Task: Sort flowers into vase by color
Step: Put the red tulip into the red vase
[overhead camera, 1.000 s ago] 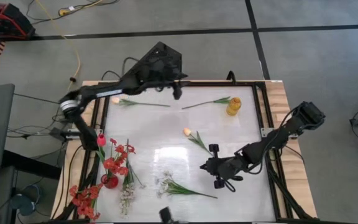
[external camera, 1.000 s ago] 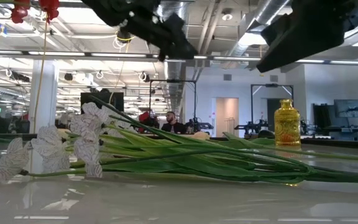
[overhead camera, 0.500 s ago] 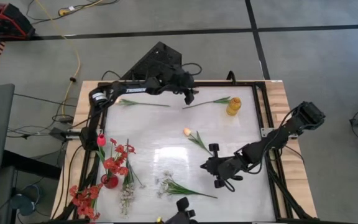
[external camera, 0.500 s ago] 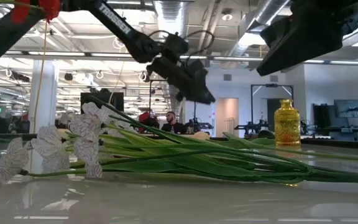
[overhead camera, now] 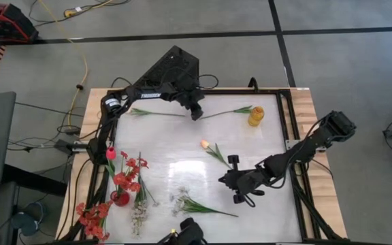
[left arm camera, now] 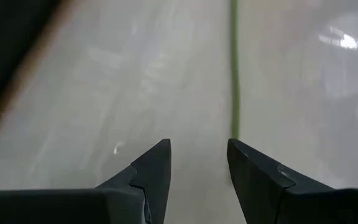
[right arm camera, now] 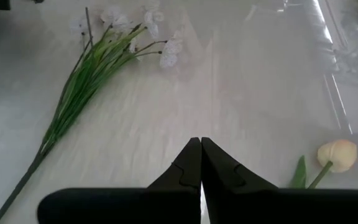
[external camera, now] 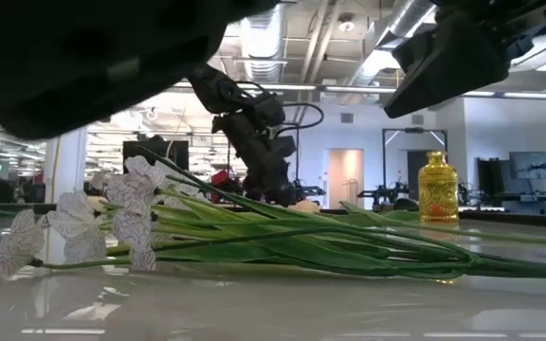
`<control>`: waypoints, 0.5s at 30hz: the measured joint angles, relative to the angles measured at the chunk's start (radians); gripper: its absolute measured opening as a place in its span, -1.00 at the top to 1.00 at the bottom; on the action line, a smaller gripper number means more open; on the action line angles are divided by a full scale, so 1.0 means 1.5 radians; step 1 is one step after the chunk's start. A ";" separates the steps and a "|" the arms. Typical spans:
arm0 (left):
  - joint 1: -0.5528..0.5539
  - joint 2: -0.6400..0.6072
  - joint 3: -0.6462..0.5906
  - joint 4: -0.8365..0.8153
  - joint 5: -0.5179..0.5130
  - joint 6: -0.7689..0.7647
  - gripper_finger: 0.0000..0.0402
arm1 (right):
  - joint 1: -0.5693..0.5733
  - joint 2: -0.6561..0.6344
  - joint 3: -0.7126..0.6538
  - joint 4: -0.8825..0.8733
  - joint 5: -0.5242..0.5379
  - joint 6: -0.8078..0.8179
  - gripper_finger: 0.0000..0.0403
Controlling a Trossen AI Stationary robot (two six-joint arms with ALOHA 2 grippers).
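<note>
Hovering my left gripper [left arm camera: 197,158], jaws parted and empty, over green stem [left arm camera: 234,74]; my right gripper [right arm camera: 200,163] closed, empty, near white spray [right arm camera: 104,53].

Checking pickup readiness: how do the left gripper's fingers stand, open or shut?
Open. The left gripper shows a clear gap, empty, beside a green stem.

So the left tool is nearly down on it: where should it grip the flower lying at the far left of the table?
On the bare green stem near its cut end, from straight above. The flower lies flat, its stem thin and straight, so the open left tool should straddle it crosswise; right now the stem lines up with one finger, not the gap.
</note>
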 joint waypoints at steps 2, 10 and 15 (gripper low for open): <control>-0.005 0.000 0.000 -0.019 0.001 0.019 0.27 | -0.001 0.000 0.000 0.002 0.000 0.000 0.85; -0.045 0.000 -0.006 -0.040 -0.118 0.095 0.27 | -0.001 0.000 0.000 0.028 0.000 -0.015 0.84; -0.071 0.000 -0.007 -0.046 -0.193 0.126 0.27 | -0.001 0.000 0.001 0.032 -0.004 -0.018 0.84</control>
